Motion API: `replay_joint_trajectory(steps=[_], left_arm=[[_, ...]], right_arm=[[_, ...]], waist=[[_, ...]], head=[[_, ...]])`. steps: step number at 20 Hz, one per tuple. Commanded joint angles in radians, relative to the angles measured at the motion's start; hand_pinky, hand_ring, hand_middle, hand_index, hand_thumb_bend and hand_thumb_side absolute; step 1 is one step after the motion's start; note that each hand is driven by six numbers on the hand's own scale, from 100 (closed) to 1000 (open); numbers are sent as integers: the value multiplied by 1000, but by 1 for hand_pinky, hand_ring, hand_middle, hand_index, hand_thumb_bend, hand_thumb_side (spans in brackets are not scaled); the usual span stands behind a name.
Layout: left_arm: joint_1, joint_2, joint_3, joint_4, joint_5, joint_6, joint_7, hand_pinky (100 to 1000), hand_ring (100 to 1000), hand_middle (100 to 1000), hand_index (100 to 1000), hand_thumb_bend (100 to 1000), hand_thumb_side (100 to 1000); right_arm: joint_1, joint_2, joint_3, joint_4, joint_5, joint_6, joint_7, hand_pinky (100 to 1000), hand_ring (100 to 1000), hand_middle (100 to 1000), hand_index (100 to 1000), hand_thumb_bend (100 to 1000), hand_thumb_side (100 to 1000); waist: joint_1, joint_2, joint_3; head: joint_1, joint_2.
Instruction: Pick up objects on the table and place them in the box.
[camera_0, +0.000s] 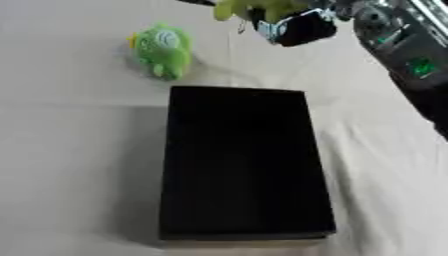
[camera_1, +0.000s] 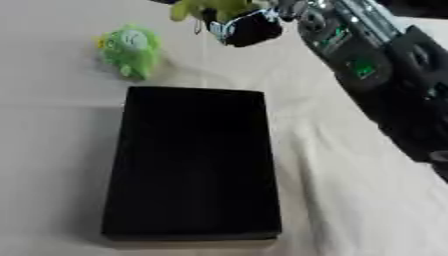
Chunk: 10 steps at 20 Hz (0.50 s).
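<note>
A black open box (camera_0: 241, 160) lies in the middle of the cloth-covered table. Beyond its far left corner a green plush toy (camera_0: 163, 50) rests on the cloth. At the top edge my right hand (camera_0: 297, 27) reaches in from the upper right, lifted above the table, with its fingers curled round a second yellow-green plush toy (camera_0: 254, 7). That toy is partly cut off by the top edge. My left hand shows in neither view.
My right forearm (camera_1: 367, 65), black with a small green light, slants down the right side of the views. Wrinkled beige cloth (camera_0: 70, 150) covers the table around the box.
</note>
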Motion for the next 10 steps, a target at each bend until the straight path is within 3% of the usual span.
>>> replay_joint_trajectory(steps=[1, 5, 10], left_arm=[[-5, 31, 16, -14, 1, 0, -2, 725, 802, 748, 815, 223, 958], [-3, 29, 16, -14, 2, 1, -4, 724, 802, 748, 815, 222, 959], [1, 25, 16, -14, 2, 2, -3, 724, 802, 747, 814, 221, 961]], right_arm=[[21, -87, -29, -178, -76, 17, 11, 592, 474, 467, 589, 100, 481], [53, -100, -6, -204, -124, -72, -7, 591, 477, 471, 594, 100, 482], [90, -88, 47, -205, -108, -161, -11, 593, 484, 477, 600, 100, 485]], waist=[[11, -30, -6], [19, -33, -18], [24, -33, -30]], head=[[12, 11], [19, 16], [24, 21]])
